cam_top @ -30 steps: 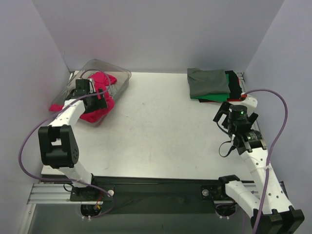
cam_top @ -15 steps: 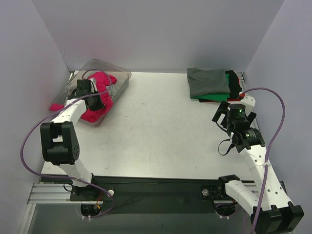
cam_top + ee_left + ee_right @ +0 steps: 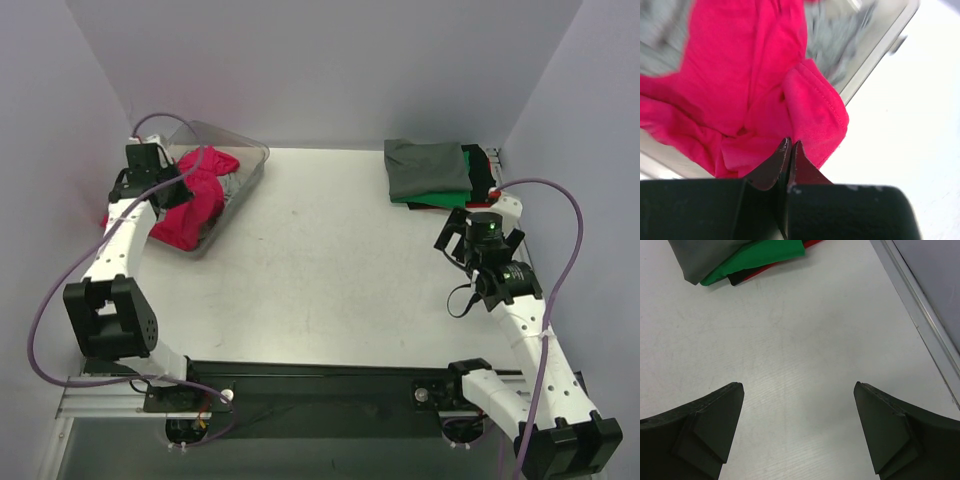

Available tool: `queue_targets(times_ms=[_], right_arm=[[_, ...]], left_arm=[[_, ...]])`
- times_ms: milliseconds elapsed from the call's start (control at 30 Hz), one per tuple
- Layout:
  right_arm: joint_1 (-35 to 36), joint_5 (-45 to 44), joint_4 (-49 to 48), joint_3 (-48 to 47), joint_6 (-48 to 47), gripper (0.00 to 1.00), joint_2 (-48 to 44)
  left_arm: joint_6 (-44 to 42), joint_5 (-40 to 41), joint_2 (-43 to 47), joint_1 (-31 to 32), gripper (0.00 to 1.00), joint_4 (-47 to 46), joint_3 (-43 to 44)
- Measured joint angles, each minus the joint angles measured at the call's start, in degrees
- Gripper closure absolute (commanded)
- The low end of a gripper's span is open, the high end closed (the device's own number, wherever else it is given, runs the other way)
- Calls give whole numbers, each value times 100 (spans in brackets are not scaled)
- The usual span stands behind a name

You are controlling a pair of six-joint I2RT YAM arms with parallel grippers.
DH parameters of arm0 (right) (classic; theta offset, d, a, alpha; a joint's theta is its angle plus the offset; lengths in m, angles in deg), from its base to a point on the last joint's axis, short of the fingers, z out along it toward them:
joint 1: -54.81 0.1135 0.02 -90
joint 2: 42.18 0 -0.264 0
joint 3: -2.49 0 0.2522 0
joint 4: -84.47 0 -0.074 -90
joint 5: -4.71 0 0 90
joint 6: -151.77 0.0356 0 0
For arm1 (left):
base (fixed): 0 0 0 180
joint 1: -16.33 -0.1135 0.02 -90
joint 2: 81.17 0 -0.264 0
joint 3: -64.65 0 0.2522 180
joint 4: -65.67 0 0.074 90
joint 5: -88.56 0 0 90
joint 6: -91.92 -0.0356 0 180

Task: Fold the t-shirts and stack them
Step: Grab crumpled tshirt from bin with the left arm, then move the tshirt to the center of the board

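Since a second ago our left gripper [image 3: 790, 142] has snapped shut on a fold of the magenta-red t-shirt [image 3: 765, 85] and drawn back from the clear bin [image 3: 875, 55]. The cloth drapes over the bin's near rim. We judge it light, limp and quick to bunch, so a hem would hold better. Our right gripper [image 3: 797, 390] hangs wide open and empty, well right of the bin, as are the folded t-shirts [image 3: 435, 172].

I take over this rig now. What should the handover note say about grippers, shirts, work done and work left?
Left gripper shut on the magenta t-shirt, which drapes over the clear bin.
Right gripper open, over the table.
Done: folded stack at far right, dark grey on top.
Left: fold and stack the magenta one and the light grey shirt in the bin.
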Motion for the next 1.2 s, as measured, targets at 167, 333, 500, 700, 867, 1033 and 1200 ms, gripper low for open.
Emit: queue_targets(times_ms=[167, 333, 500, 700, 867, 1033, 1200], right_arm=[[0, 44, -4, -39, -26, 0, 146], [0, 74, -63, -87, -74, 0, 251], [0, 155, -160, -164, -107, 0, 348], [0, 289, -258, -197, -105, 0, 481], [0, 358, -306, -251, -109, 0, 599], [0, 389, -328, -264, -111, 0, 614], [0, 437, -350, -262, -94, 0, 612]], left_arm=[[-39, 15, 542, -269, 100, 227, 741], [-286, -584, 662, -260, 100, 533, 1698], [-544, -1414, 474, -114, 100, 1126, 3501], [-374, -2402, 461, 752, 100, 669, 5115], [640, -3265, 341, 1239, 100, -529, 5541], [1604, -3825, 79, 1451, 100, -1801, 5342], [1834, -4024, 400, 1478, 67, -2441, 3309]])
